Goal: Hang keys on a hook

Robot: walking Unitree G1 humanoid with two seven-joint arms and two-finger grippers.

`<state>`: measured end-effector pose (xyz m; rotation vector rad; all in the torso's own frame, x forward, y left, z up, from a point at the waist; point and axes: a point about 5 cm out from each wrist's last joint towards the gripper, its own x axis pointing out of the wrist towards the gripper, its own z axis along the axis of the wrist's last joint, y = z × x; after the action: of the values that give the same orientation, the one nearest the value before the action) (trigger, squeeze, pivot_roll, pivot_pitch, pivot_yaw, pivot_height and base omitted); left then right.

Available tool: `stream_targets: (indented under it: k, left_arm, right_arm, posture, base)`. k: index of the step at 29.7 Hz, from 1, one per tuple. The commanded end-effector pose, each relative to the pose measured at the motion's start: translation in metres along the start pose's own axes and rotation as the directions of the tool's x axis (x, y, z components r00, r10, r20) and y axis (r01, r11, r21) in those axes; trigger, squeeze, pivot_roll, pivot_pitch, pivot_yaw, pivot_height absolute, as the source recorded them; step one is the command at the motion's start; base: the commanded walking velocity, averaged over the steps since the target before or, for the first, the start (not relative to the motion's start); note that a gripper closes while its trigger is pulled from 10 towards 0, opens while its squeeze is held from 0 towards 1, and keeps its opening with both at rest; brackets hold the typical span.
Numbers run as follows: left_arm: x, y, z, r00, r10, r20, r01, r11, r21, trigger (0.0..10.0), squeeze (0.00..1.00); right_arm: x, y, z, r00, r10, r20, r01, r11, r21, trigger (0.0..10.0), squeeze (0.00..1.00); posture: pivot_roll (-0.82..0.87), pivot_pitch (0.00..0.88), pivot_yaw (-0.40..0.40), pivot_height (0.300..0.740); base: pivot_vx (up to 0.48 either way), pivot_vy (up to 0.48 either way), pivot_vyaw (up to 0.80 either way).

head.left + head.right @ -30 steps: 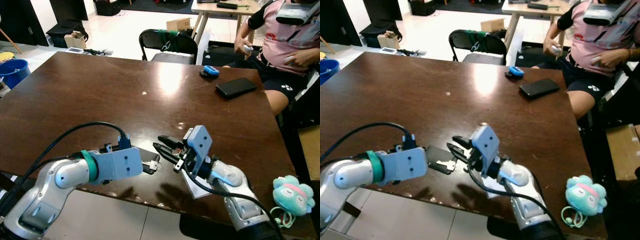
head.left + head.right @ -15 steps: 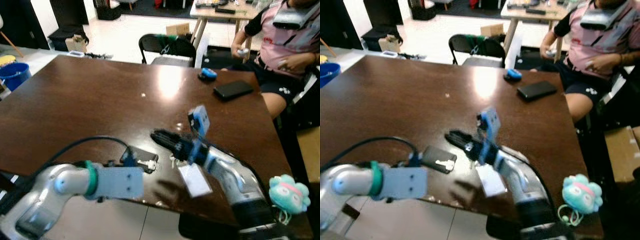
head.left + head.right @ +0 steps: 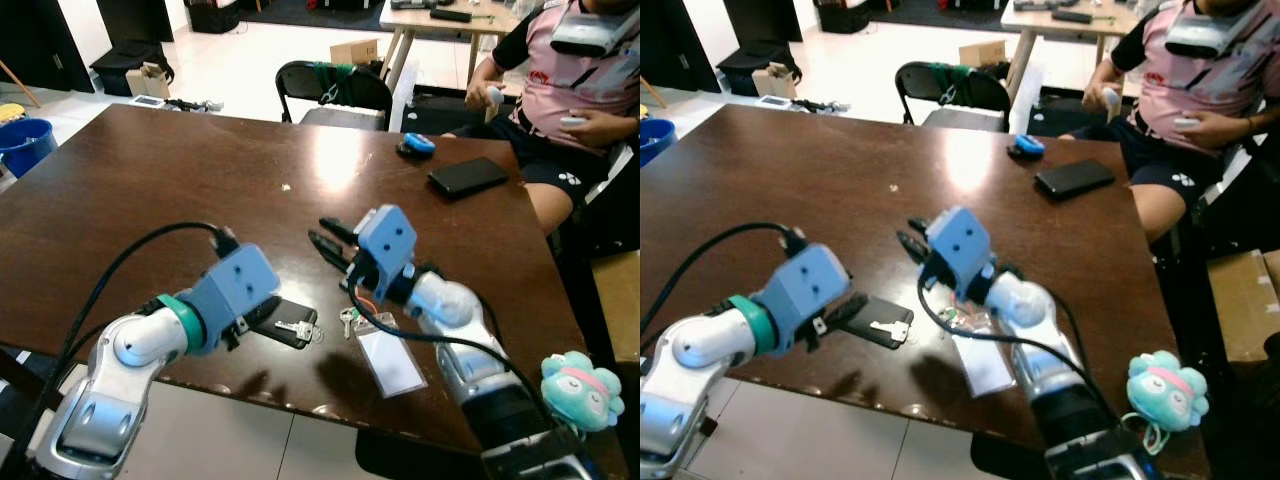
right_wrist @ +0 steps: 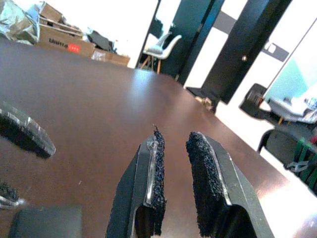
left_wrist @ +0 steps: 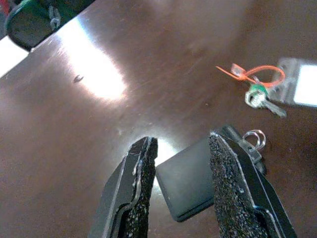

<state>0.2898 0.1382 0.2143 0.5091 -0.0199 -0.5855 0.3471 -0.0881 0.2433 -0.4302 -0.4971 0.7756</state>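
Observation:
A black flat fob point(image 3: 283, 318) with a silver key point(image 3: 298, 327) on a ring lies near the front edge of the brown table point(image 3: 200, 190). My left gripper point(image 5: 182, 140) is open, its fingers point(image 5: 139, 194) over the fob point(image 5: 190, 179) but well above it. A second bunch of keys point(image 3: 349, 319) with a green head and an orange tie point(image 5: 257, 74) lies to the right, beside a clear tag point(image 3: 389, 361). My right gripper point(image 3: 317, 229) hovers above the table behind that bunch. It is open by a narrow gap point(image 4: 176, 134) and holds nothing.
A black phone point(image 3: 470, 175) and a small blue object point(image 3: 418, 143) lie at the table's far right. A person point(image 3: 580, 70) sits beyond that corner. A folding chair point(image 3: 335, 85) stands at the far edge. A teal plush toy point(image 3: 583, 390) is low on the right.
My right gripper has risen and drawn back from the table's front edge, uncovering the key bunch and tag. My left gripper stays well above the black fob. The camera has shifted a little.

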Motion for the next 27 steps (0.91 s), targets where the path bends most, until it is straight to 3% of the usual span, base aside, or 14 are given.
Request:
stream_targets:
  k: [1,4,8,12,13,15,16,18,21,22,23,24,26,27]
  left_arm:
    - [-0.003,-0.004,-0.003,1.0,-0.013,-0.015,0.012,0.999,-0.053,10.0,0.0]
    - [-0.007,-0.017,-0.009,0.997,-0.063,-0.053,0.058,0.995,-0.08,10.0,0.0]
    - [-0.006,-0.022,-0.012,0.996,-0.063,-0.066,0.058,0.995,-0.08,10.0,0.0]
    - [0.003,-0.018,-0.006,0.999,0.041,-0.027,-0.043,0.997,-0.071,10.0,0.0]
    - [0.006,-0.013,-0.002,0.997,0.083,-0.007,-0.083,0.995,-0.046,10.0,0.0]
    - [0.006,-0.013,-0.002,0.997,0.083,-0.007,-0.083,0.995,-0.046,10.0,0.0]
    - [0.009,-0.009,0.002,0.993,0.114,0.005,-0.114,0.993,-0.031,10.0,0.0]
    - [0.013,-0.002,0.009,0.989,0.147,0.028,-0.147,0.989,0.004,10.0,0.0]
    - [0.013,-0.002,0.01,0.989,0.143,0.03,-0.144,0.989,0.017,10.0,0.0]
    - [0.009,-0.005,0.01,0.996,0.084,0.009,-0.085,0.988,0.128,10.0,0.0]
    - [0.007,-0.009,0.008,0.999,0.031,-0.015,-0.028,0.982,0.187,10.0,0.0]
    - [0.007,-0.009,0.008,0.999,0.031,-0.015,-0.028,0.982,0.187,10.0,0.0]
    - [-0.003,-0.025,-0.005,0.979,-0.155,-0.131,0.184,0.953,0.243,10.0,0.0]
    - [-0.003,-0.025,-0.005,0.979,-0.155,-0.131,0.184,0.953,0.243,10.0,0.0]
  right_arm:
    - [0.002,-0.001,0.003,1.0,-0.004,0.022,0.004,1.0,-0.009,10.0,0.0]
    - [0.008,-0.008,0.007,0.997,-0.05,0.052,0.049,0.999,0.008,10.0,0.0]
    - [0.01,-0.009,0.005,0.996,-0.07,0.058,0.069,0.998,0.013,10.0,0.0]
    - [0.013,-0.008,-0.001,0.994,-0.094,0.061,0.093,0.995,0.026,10.0,0.0]
    - [0.014,-0.012,-0.001,0.989,-0.131,0.066,0.125,0.989,0.077,10.0,0.0]
    - [0.014,-0.012,-0.001,0.989,-0.131,0.066,0.125,0.989,0.077,10.0,0.0]
    - [0.014,-0.016,-0.001,0.982,-0.173,0.07,0.162,0.977,0.138,10.0,0.0]
    - [0.01,-0.025,-0.008,0.962,-0.273,0.031,0.246,0.907,0.341,10.0,0.0]
    - [0.009,-0.026,-0.011,0.957,-0.29,0.018,0.262,0.886,0.383,10.0,0.0]
    - [0.005,-0.024,-0.017,0.959,-0.285,-0.003,0.265,0.888,0.376,10.0,0.0]
    - [0.004,-0.023,-0.019,0.959,-0.283,-0.008,0.266,0.891,0.369,10.0,0.0]
    - [0.004,-0.023,-0.019,0.959,-0.283,-0.008,0.266,0.891,0.369,10.0,0.0]
    - [0.004,-0.024,-0.021,0.961,-0.275,-0.016,0.262,0.894,0.364,10.0,0.0]
    - [0.004,-0.024,-0.021,0.961,-0.275,-0.016,0.262,0.894,0.364,10.0,0.0]
  posture:
    - [0.18,0.116,0.068,0.74]
    - [0.19,0.118,0.055,0.74]
    - [0.19,0.12,0.045,0.74]
    - [0.18,0.118,0.035,0.74]
    - [0.17,0.118,0.033,0.74]
    - [0.17,0.118,0.033,0.74]
    - [0.17,0.117,0.033,0.74]
    - [0.17,0.115,0.039,0.74]
    - [0.17,0.115,0.039,0.74]
    - [0.17,0.11,0.042,0.74]
    - [0.17,0.11,0.042,0.74]
    - [0.17,0.11,0.042,0.74]
    - [0.17,0.106,0.044,0.74]
    - [0.17,0.106,0.044,0.74]
  base:
    - [0.0,0.0,0.0]
    - [0.0,0.0,0.0]
    - [0.0,0.0,0.0]
    - [0.0,0.0,0.0]
    - [0.0,0.0,0.0]
    - [0.0,0.0,0.0]
    - [0.0,0.0,0.0]
    - [0.0,0.0,0.0]
    - [0.0,0.0,0.0]
    - [0.0,0.0,0.0]
    - [0.0,0.0,0.0]
    - [0.0,0.0,0.0]
    - [0.0,0.0,0.0]
    - [0.0,0.0,0.0]
